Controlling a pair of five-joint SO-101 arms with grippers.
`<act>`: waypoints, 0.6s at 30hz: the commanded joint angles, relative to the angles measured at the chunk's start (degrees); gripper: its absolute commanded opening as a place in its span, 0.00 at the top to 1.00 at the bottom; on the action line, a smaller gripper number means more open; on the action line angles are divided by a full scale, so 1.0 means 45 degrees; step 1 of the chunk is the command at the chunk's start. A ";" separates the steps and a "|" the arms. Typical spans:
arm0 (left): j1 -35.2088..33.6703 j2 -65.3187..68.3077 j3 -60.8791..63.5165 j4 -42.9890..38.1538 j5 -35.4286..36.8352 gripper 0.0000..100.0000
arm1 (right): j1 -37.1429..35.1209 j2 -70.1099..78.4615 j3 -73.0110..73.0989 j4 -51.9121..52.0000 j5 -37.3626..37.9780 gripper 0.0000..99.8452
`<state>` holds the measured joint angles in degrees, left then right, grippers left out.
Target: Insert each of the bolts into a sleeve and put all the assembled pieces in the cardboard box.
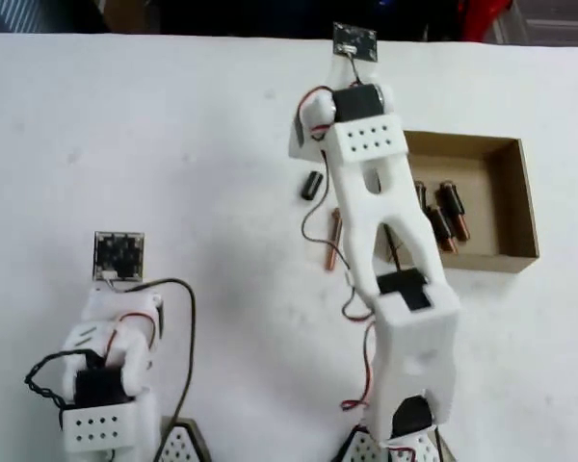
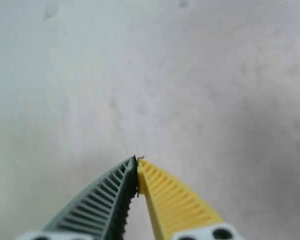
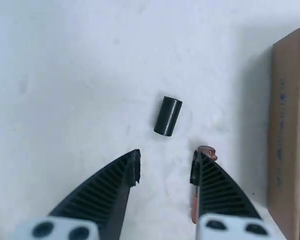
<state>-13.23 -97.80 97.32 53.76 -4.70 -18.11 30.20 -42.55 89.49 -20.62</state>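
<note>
Left gripper: grey and yellow toothed fingers pressed together over the bare white table. Right gripper: fingers spread wide, one covering part of a copper bolt that lies flat; a short black sleeve lies just beyond, apart from the bolt. Cardboard box: beside them, holding several assembled pieces, partly hidden by the arm.

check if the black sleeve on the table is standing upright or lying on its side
Lying on its side: the high view shows the sleeve stretched lengthwise on the table.
</note>
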 commanded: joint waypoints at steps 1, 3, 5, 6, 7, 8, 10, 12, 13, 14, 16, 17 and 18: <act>-0.0107 -0.0127 -0.0078 -0.0410 0.0098 0.98 | -0.0107 0.1299 -0.2540 0.0381 -0.0527 0.85; -0.0107 -0.0127 -0.0078 -0.0410 0.0098 0.98 | -0.0107 0.2256 -0.3634 0.0576 -0.0625 0.85; -0.0107 -0.0127 -0.0078 -0.0410 0.0098 0.98 | -0.0107 0.3175 -0.4532 0.0654 -0.0625 0.85; -0.0107 -0.0127 -0.0078 -0.0410 0.0098 0.98 | -0.0107 0.3624 -0.4884 0.0654 -0.0625 0.85; -0.0107 -0.0127 -0.0078 -0.0410 0.0098 0.98 | -0.0088 0.4054 -0.5197 0.0654 -0.0625 0.85; -0.0107 -0.0127 -0.0078 -0.0410 0.0098 0.98 | -0.0068 0.4464 -0.5470 0.0635 -0.0703 0.85; -0.0107 -0.0127 -0.0078 -0.0410 0.0098 0.98 | -0.0029 0.5148 -0.6017 0.0596 -0.0977 0.85; -0.0107 -0.0127 -0.0078 -0.0410 0.0098 0.98 | -0.0010 0.5695 -0.6584 0.0635 -0.1055 0.86; -0.0107 -0.0127 -0.0078 -0.0410 0.0098 0.98 | -0.0010 0.5929 -0.6799 0.0654 -0.1055 0.86; -0.0107 -0.0127 -0.0078 -0.0410 0.0098 0.98 | -0.0010 0.6164 -0.6974 0.0654 -0.1055 0.86; -0.0107 -0.0127 -0.0078 -0.0410 0.0098 0.98 | -0.0010 0.6574 -0.7209 0.0596 -0.1055 0.86; -0.0107 -0.0127 -0.0078 -0.0410 0.0098 0.98 | 0.0010 0.6750 -0.7306 0.0576 -0.1055 0.86; -0.0107 -0.0127 -0.0078 -0.0410 0.0098 0.98 | 0.0010 0.6847 -0.7306 0.0498 -0.1055 0.86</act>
<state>-13.23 -97.80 97.32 53.76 -4.70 -18.11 61.14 -72.53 92.22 -24.92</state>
